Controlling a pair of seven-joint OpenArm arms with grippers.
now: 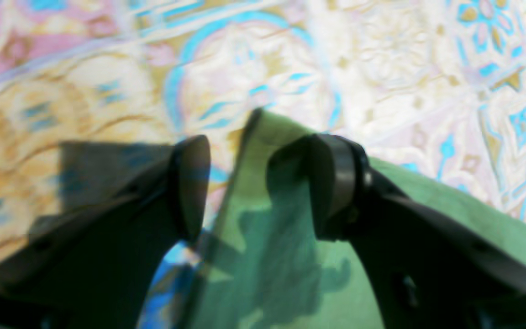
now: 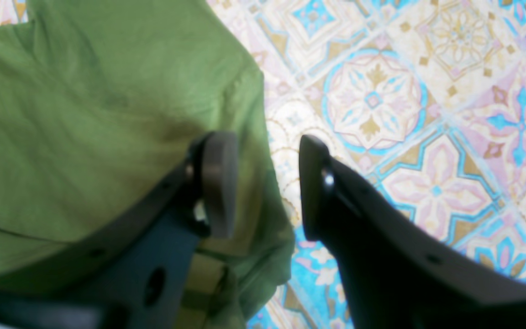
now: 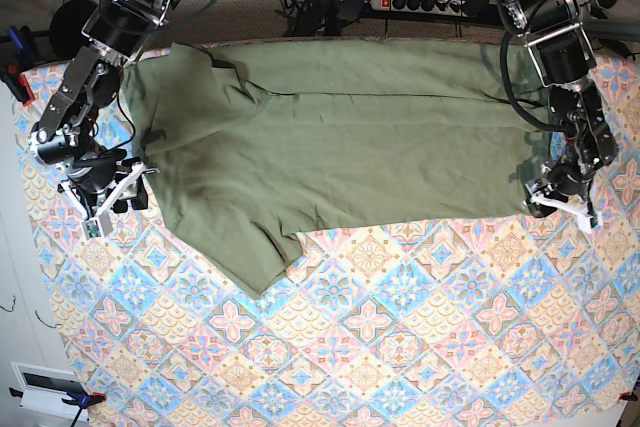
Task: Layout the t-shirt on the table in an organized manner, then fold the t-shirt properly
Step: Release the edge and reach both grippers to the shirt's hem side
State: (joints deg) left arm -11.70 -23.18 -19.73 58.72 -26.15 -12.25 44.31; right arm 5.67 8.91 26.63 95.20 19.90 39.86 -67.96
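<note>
Currently the t-shirt (image 3: 340,137) lies lengthwise across the worktop (image 3: 400,347), between both hands: left hand (image 1: 258,183) and right hand (image 2: 267,183) released, each above an end edge (the left nearer).

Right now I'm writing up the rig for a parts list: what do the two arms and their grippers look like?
Both arms are black and silver-grey jointed metal segments with black cables looped alongside. The left gripper and right gripper each have two dark, flat, rounded paddle-like fingers on black angled brackets with small holes. In the base view, pale mounts show at both grippers. No markings are legible.
</note>
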